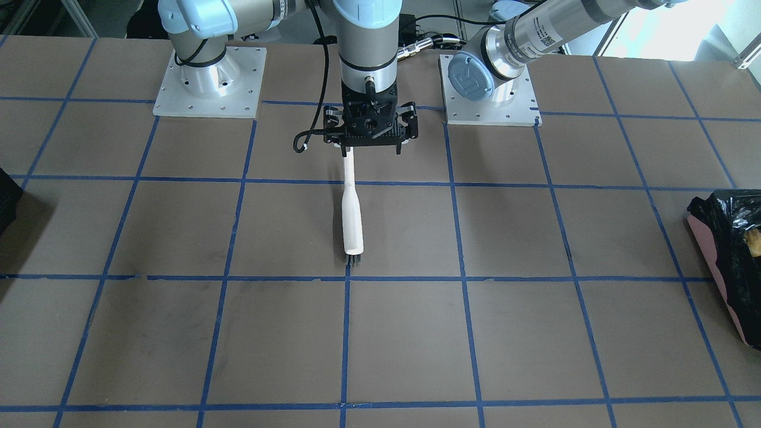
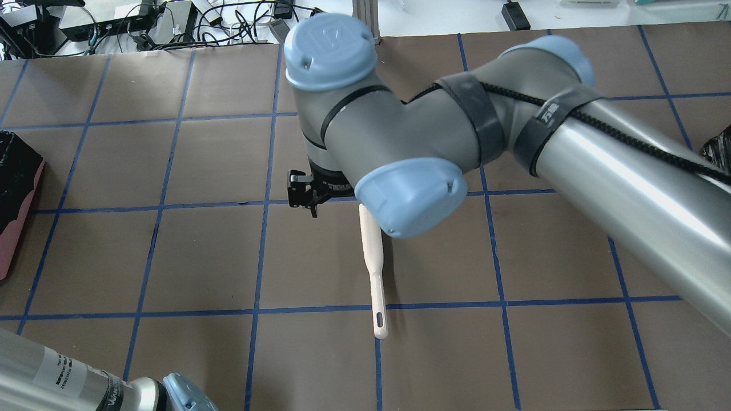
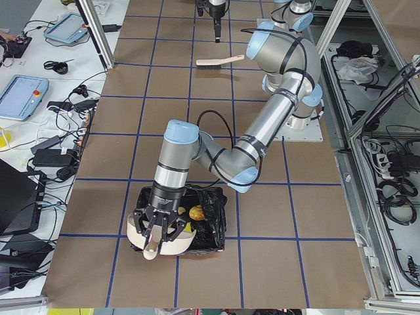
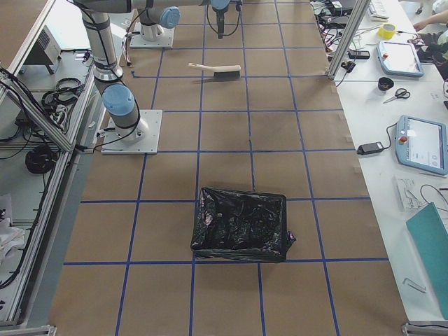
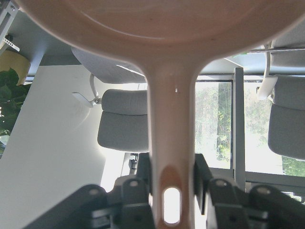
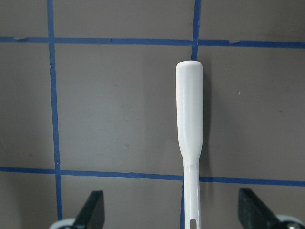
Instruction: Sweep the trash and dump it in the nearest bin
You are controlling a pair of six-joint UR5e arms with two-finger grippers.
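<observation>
My left gripper (image 3: 156, 228) is shut on the handle of a cream dustpan (image 3: 165, 245) and holds it over the bin (image 3: 209, 226), a pinkish container lined with a black bag. The left wrist view shows the dustpan (image 5: 167, 47) gripped by its handle. Yellowish trash bits (image 3: 195, 212) lie in the bag; one also shows in the front view (image 1: 754, 241). My right gripper (image 1: 370, 141) is open, high over the handle end of a white brush (image 1: 352, 220) that lies on the table. In the right wrist view the brush (image 6: 189, 119) lies between the spread fingers (image 6: 94, 210).
The bin (image 1: 728, 261) sits at the table end on my left, seen too in the overhead view (image 2: 20, 200). A second container with a black bag (image 4: 241, 224) stands at the opposite end. The table is brown with blue tape lines (image 1: 345, 345).
</observation>
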